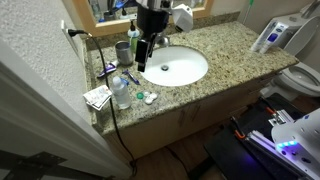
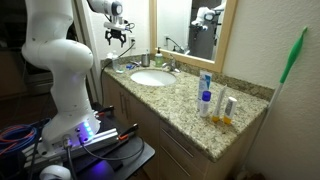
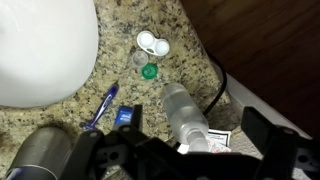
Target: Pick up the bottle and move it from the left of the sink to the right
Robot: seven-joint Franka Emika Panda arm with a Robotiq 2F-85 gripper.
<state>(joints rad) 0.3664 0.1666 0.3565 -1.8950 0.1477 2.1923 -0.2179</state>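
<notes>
Several bottles (image 3: 186,116), one sink (image 3: 40,50)

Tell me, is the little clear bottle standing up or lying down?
Standing up. The bottle stands on its base on the counter, cap on top.

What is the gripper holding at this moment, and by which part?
Nothing is held. The gripper hangs open above the counter, and the bottle sits untouched below its spread fingers.
</notes>
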